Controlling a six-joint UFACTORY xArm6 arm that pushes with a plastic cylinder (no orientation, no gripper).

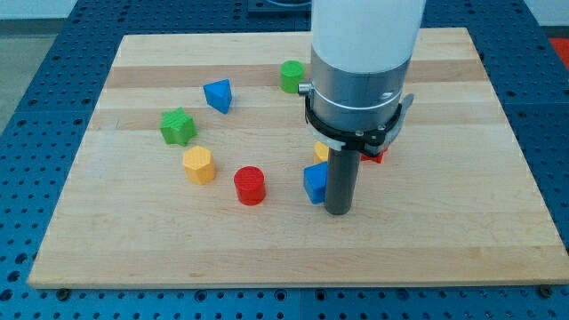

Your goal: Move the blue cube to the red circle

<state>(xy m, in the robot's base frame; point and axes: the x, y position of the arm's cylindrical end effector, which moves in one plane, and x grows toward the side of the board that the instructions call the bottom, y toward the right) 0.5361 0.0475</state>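
The blue cube (pixel 314 182) sits on the wooden board, near the middle toward the view's bottom. The red circle (pixel 250 186), a short red cylinder, stands to its left with a gap between them. My tip (pixel 339 211) rests on the board right against the blue cube's right side, partly covering it. The arm's white and grey body rises above it and hides the board behind.
A second blue block (pixel 218 95), a green star (pixel 178 126), a yellow hexagon block (pixel 199 164) and a green cylinder (pixel 292 76) lie in an arc at left and top. A yellow block (pixel 320 150) and a red block (pixel 374 156) peek out from behind the arm.
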